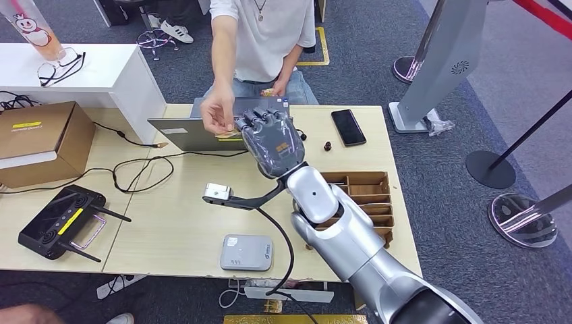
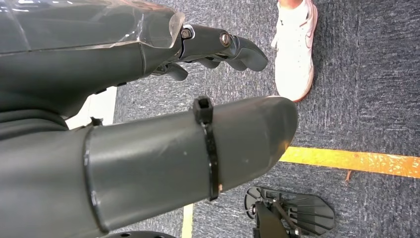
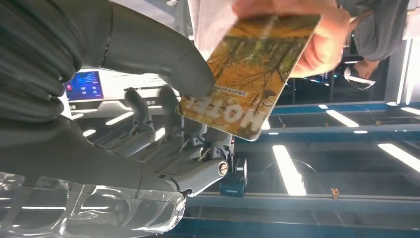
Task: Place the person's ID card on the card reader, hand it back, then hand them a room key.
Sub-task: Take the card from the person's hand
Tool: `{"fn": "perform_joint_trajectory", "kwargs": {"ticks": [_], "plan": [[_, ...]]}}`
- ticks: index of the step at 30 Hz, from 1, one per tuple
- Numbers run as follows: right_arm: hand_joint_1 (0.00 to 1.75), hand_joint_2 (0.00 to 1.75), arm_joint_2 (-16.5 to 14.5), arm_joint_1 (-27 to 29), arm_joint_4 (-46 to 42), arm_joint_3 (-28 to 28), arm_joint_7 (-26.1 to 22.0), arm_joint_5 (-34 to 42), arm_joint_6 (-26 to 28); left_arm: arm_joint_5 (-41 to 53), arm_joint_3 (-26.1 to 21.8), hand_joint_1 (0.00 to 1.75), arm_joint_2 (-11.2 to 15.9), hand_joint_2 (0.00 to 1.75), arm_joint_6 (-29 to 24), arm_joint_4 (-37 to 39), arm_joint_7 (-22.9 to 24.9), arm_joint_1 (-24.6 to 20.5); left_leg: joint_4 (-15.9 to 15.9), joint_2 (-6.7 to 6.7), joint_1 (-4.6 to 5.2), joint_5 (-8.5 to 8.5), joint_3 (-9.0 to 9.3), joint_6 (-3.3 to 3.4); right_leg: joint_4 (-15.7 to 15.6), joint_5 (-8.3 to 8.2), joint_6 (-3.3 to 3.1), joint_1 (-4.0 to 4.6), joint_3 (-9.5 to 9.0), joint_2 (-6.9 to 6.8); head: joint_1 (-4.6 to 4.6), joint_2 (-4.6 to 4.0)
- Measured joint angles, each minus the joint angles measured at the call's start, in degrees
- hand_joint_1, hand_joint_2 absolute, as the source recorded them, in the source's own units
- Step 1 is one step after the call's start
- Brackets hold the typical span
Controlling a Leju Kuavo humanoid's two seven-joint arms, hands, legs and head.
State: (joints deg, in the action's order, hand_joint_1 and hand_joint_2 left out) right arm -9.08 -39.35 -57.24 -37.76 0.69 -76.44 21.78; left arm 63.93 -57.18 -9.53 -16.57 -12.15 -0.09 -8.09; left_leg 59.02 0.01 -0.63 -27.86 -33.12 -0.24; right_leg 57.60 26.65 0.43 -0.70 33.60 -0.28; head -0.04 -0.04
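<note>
My right hand (image 1: 271,138) is raised over the far side of the table, palm toward the person. It pinches one end of a room key card (image 3: 247,74) printed with an orange forest picture and the word HOTEL, with my thumb (image 3: 168,59) lying on its face. The person's hand (image 3: 307,34) grips the card's other end; from the head view the card (image 1: 228,134) is a thin sliver between their hand (image 1: 217,111) and mine. The grey card reader (image 1: 247,252) lies near the table's front edge. My left hand (image 2: 124,74) hangs over the carpet, holding nothing, fingers loosely apart.
A wooden compartment box (image 1: 367,196) sits on the table by my right arm. A grey laptop (image 1: 195,128) and a black phone (image 1: 348,127) lie at the far edge. A black remote controller (image 1: 61,223) and a cardboard box (image 1: 40,142) are at the left.
</note>
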Motion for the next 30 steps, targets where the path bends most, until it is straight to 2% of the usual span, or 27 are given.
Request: {"fn": "perform_joint_trajectory", "kwargs": {"ticks": [25,30], "plan": [[1.75,1.75,-0.50,-0.25,0.87,-0.38,-1.90,4.90,-0.02,-0.20,0.02,0.00,0.00,0.00,-0.03,0.00,0.00,0.04,0.00,0.00,0.00,0.00,0.00,0.00,0.00,0.00,0.00,0.00,0.00,0.00,0.00,0.00],[1.75,1.75,-0.71,0.42,-0.60,-0.38,-4.14,9.90,-1.41,-0.39,0.02,0.00,0.01,0.00,-0.37,0.00,0.01,0.21,0.00,0.00,0.00,0.00,0.01,0.00,0.00,0.00,0.00,0.00,0.00,0.00,-0.01,0.00]]}}
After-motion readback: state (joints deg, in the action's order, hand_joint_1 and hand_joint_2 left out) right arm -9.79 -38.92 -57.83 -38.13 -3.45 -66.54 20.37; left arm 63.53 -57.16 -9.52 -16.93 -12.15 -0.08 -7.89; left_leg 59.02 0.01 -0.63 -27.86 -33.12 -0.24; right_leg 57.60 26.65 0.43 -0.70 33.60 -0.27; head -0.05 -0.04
